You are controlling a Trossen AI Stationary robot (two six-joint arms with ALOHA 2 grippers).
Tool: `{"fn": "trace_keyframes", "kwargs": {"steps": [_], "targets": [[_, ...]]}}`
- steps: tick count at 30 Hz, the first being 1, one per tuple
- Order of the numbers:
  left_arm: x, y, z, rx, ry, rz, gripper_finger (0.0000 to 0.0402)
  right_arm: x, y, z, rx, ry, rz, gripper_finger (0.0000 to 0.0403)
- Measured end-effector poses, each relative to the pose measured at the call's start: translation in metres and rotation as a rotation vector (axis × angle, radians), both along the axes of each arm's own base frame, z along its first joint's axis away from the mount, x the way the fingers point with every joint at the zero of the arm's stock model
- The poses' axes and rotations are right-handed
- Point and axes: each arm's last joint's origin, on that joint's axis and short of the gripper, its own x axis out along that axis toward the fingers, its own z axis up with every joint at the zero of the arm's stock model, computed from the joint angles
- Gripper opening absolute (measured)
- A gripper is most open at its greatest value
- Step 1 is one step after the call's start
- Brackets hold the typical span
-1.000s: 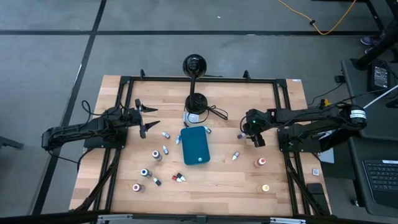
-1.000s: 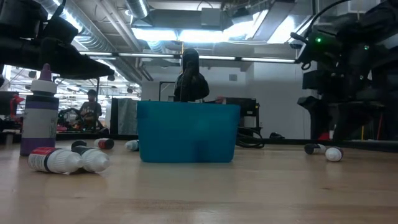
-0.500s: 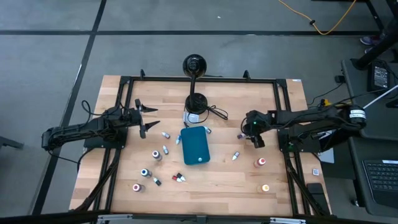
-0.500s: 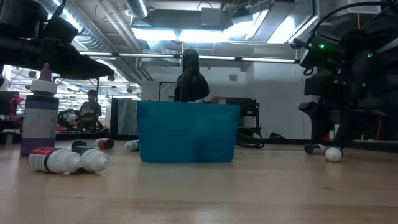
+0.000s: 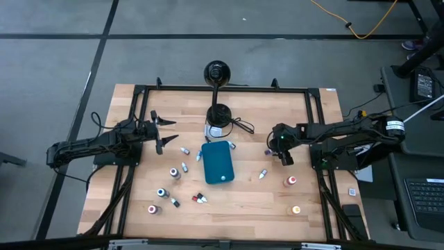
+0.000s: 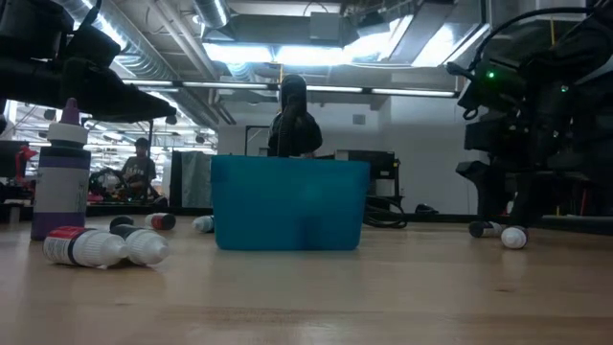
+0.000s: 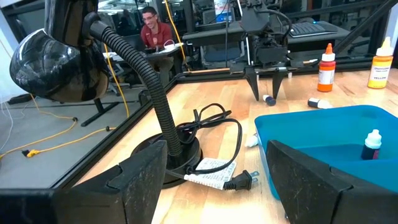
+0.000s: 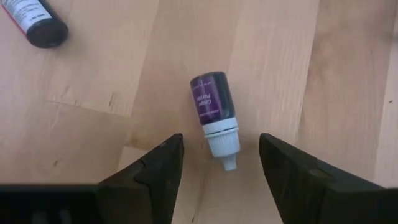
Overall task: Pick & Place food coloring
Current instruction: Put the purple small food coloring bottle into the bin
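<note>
The food coloring bottles lie scattered on the wooden table around a teal tray (image 5: 218, 164). One dark bottle (image 7: 372, 144) stands inside the tray. My right gripper (image 8: 221, 138) points steeply down over a purple bottle with a white cap (image 8: 214, 106), which lies on its side right of the tray (image 5: 268, 151). The open fingers stand on either side of the cap end without touching it. A second dark bottle (image 8: 34, 22) lies close by. My left gripper (image 5: 165, 133) waits open and level at the table's left, with nothing between its fingers.
A black gooseneck stand (image 5: 219, 114) with a cord stands behind the tray. Several bottles lie left of and before the tray (image 5: 173, 173). An orange bottle (image 5: 291, 181) and a yellow one (image 5: 296, 209) stand upright at the near right. A black frame rims the table (image 5: 222, 87).
My right gripper has sunk a little toward the table over the purple bottle, so that its fingers now reach down beside it. The bottle has not moved.
</note>
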Motion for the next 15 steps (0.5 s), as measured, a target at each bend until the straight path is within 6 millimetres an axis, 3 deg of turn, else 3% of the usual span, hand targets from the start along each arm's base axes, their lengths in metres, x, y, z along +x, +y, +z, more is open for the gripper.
{"fn": "trace_keyframes", "kwargs": {"steps": [5,15], "targets": [[0.0000,0.0000,0.0000,0.000,0.000,0.000,0.0269,-0.0004,0.0003,-0.0002,0.006,0.005,0.001,0.0179],[0.0000,0.0000,0.0000,0.000,0.000,0.000,0.0269,0.0008,0.0001,0.0000,-0.009,-0.007,-0.003,0.0071]]}}
